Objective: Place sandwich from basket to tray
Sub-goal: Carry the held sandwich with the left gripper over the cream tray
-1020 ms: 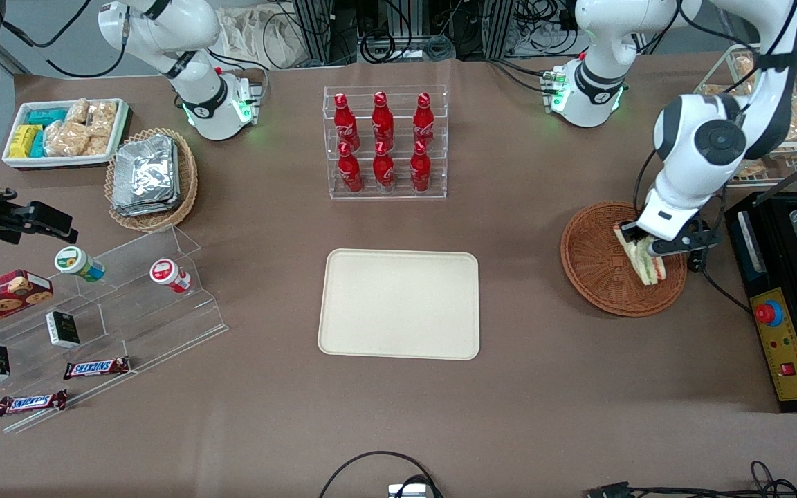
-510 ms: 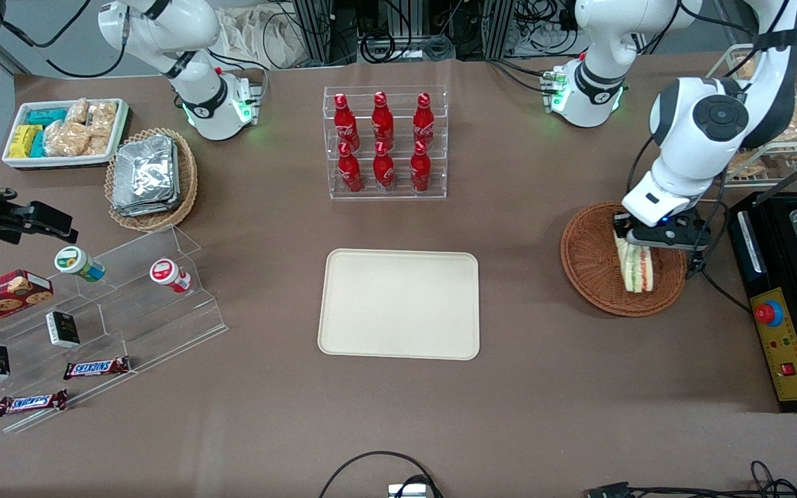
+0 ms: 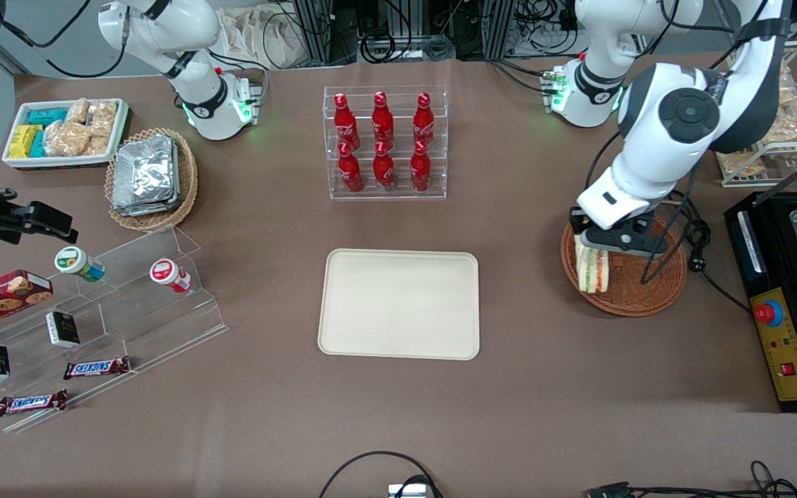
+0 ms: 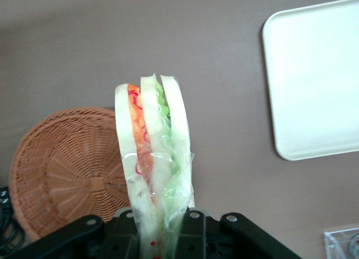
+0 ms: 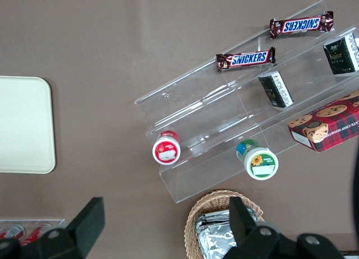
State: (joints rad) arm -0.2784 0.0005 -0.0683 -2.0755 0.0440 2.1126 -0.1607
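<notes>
Sandwich lifted clear of the basket, tray not yet reached.

The gripper (image 3: 591,250) is closed on the sandwich (image 3: 592,270) and holds it in the air above the rim of the basket (image 3: 637,294), on the side nearest the tray (image 3: 399,304). The pick-up is done; what is left is the carry across the bare worktop (image 3: 523,332) to the tray, the lowering and the release. In the left wrist view the sandwich (image 4: 152,158) hangs straight out from between the fingers, its narrow end pinched at the gripper (image 4: 160,236) and its cut edge with orange and green filling facing the camera. The fingers themselves show plainly on both sides of the wrapping, so the grip seems firm, but this is only a judgement. The tray (image 4: 314,79) lies well apart from the basket (image 4: 67,169).
</notes>
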